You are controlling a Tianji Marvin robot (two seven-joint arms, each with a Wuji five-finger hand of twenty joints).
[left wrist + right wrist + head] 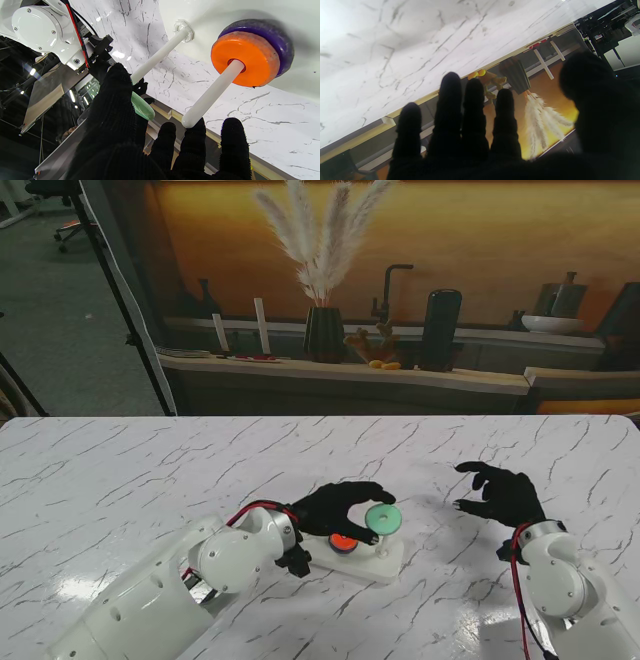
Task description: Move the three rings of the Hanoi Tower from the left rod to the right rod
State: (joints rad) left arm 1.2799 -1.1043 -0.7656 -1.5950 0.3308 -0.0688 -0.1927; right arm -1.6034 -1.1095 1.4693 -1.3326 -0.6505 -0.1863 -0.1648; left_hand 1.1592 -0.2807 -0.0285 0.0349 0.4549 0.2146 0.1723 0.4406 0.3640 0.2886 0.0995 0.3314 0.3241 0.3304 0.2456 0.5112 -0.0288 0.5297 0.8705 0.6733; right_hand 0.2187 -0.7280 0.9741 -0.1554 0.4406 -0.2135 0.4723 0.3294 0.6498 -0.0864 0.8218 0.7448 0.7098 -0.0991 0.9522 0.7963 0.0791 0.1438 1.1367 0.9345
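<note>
Left wrist view: left hand point(130, 140) pinches a pale-green ring point(142, 107); orange ring point(243, 58) tops purple ring point(275, 35).

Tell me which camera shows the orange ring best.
The left wrist view: the orange ring fills it large and sharp, threaded on its white rod over a purple ring. The stand view shows only a small orange sliver under the left hand. The right wrist view misses it.

Materials and finishes on the table

The table point(120, 480) looked like glossy white marble with grey veins. Both hands point(335, 508) point(505, 495) wore matt black knitted cloth, rough and fuzzy. By the left fingers, the orange ring point(243, 58) was shiny smooth plastic, the purple ring point(277, 35) grainier, the pegs point(212, 95) smooth white plastic.
</note>
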